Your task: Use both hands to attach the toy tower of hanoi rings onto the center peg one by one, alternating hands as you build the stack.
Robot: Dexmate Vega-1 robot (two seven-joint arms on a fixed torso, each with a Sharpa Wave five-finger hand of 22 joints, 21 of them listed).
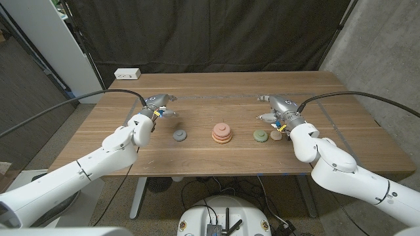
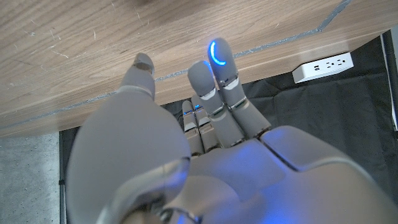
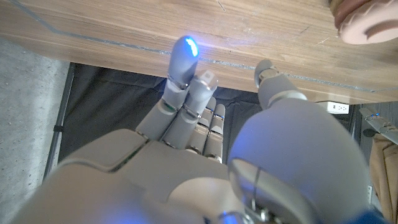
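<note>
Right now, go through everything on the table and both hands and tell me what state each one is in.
Left hand: holds nothing, fingers apart, over the table.
Right hand: holds nothing, fingers apart, over the table.
Centre peg: upright, with pink and orange rings already stacked on it.
Grey ring: loose, flat on the table, left of the peg.
Green ring: loose, flat on the table, right of the peg.
Small brown ring: loose, beside the green ring.

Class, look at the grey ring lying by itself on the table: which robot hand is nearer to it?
Left. The left robot hand hovers just behind the grey ring, on its outer side; the right robot hand is across the table, beyond the peg stack.
</note>
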